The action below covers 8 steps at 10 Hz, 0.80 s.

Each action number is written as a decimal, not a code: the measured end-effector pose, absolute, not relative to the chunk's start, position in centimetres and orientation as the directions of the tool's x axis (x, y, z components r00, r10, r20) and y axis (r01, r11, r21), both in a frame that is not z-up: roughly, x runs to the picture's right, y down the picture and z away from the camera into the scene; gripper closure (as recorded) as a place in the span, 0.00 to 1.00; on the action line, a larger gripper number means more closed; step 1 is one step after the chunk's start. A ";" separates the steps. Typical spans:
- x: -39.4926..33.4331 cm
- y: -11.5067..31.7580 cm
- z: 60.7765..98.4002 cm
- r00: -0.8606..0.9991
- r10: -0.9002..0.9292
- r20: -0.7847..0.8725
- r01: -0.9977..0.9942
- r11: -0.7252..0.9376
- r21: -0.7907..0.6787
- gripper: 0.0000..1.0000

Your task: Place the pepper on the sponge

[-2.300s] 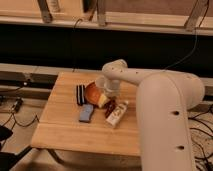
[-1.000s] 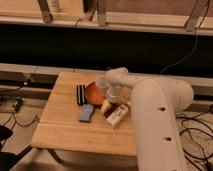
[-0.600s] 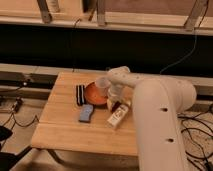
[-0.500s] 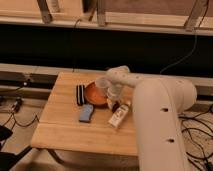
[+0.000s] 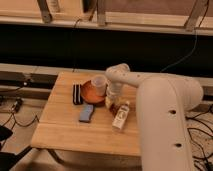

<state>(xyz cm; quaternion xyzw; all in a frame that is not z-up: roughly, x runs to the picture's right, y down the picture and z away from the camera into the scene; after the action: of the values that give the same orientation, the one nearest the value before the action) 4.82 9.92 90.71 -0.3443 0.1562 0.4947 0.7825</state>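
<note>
Centre frame, right of orange plate [image 5: 91, 94]: gripper [image 5: 111, 100] is held low over wooden counter [image 5: 60, 130] | jaws: state cannot be told | glossy dark-red pepper [image 5: 115, 107] is seen beside it, apart from sponge [image 5: 86, 113] | flat blue-grey rounded pad lies bare | placement judged outstanding.

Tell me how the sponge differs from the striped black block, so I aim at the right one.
The sponge is blue-grey; the black block is dark with pale stripes. The sponge is broader and nearer the front; the black block is narrower, further back, left of the plate. Both lie flat on the table, apart. The gripper hangs low to their right, beside the plate.
</note>
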 end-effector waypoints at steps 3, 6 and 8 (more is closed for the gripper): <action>5.3 7.4 88.4 0.449 0.708 -0.545 -0.890 0.300 -0.343 1.00; 3.3 6.5 85.2 0.507 0.717 -0.478 -0.857 0.361 -0.367 1.00; -0.2 7.1 83.3 0.593 0.687 -0.421 -0.797 0.426 -0.428 1.00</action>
<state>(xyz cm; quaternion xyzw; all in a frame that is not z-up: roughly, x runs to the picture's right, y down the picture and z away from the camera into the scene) -0.21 7.06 83.32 -0.3032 0.0911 0.4419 0.8394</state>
